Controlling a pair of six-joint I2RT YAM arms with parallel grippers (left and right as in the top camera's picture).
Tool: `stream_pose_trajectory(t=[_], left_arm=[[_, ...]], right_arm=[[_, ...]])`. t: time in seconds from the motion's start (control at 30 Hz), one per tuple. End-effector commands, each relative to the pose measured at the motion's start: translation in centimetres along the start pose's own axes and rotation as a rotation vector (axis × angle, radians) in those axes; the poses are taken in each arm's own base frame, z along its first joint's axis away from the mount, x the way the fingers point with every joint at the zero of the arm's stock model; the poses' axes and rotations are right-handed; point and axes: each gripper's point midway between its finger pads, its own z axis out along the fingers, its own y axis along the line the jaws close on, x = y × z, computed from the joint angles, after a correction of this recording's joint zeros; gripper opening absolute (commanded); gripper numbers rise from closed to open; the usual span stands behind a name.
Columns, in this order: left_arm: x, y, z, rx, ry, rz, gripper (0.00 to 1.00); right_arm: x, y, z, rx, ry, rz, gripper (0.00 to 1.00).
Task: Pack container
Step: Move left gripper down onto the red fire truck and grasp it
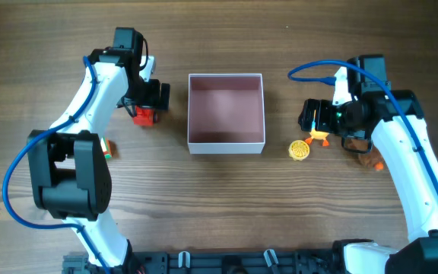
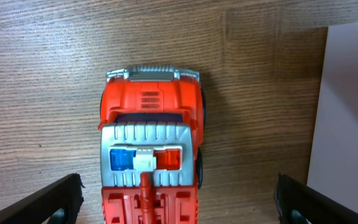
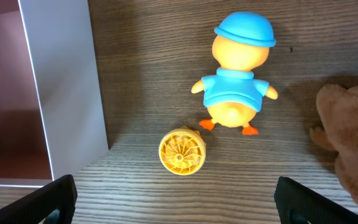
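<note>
The container [image 1: 226, 144] is a square white-walled box with a dusty-pink inside, at the table's middle, with nothing in it. My left gripper [image 1: 152, 99] is open just left of it, over a red and grey toy fire truck [image 1: 144, 115]. In the left wrist view the truck [image 2: 151, 143] lies between the spread fingers [image 2: 179, 205], which do not touch it. My right gripper [image 1: 312, 116] is open right of the container. In the right wrist view its fingers [image 3: 176, 202] are spread above bare table, near a yellow ridged disc [image 3: 182, 151] and a duck in blue [image 3: 238, 81].
A brown plush toy [image 3: 353, 143] lies right of the duck, with an orange piece [image 1: 375, 164] beside it. A small green and red toy [image 1: 110, 150] lies by the left arm. The container's white wall shows in both wrist views [image 2: 347, 106] [image 3: 67, 87].
</note>
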Motion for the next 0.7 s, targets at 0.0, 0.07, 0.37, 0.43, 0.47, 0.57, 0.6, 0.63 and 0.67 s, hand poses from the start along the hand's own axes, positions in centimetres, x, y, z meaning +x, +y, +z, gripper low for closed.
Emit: stream_pose_trajectory(t=[0.0,0.07,0.37,0.43,0.47,0.57,0.6,0.63,0.67], left_arm=[[1.3,0.3,1.0,0.003,0.049,-0.021,0.99],[1.7,0.4,1.4,0.002,0.058,-0.022,0.99],[1.9,1.6,1.9,-0.001,0.057,-0.054,1.0],[1.4,1.6,2.0,-0.001,0.034,-0.052,1.0],[0.9,1.4,2.0,0.007,0.017,-0.05,1.0],[0.5,1.0,2.0,0.036,-0.002,-0.05,0.97],[0.4,1.0,2.0,0.036,-0.005,-0.05,0.94],[0.3,1.0,2.0,0.036,-0.007,-0.05,0.9],[0.3,1.0,2.0,0.036,-0.007,-0.05,0.88]], right_arm=[[-0.6,-0.3,-0.3,0.02,-0.012,0.006,1.0],[-0.5,-0.3,-0.3,0.02,-0.012,0.006,1.0],[-0.3,-0.4,-0.3,0.022,-0.001,0.009,1.0],[-0.3,-0.4,-0.3,0.022,-0.001,0.008,1.0],[-0.3,-0.4,-0.3,0.022,-0.001,0.008,1.0],[-0.2,-0.4,-0.3,0.022,0.0,0.008,1.0],[-0.3,-0.4,-0.3,0.022,0.0,0.008,1.0],[-0.3,-0.4,-0.3,0.022,-0.001,0.008,1.0],[-0.3,-0.4,-0.3,0.022,-0.001,0.008,1.0]])
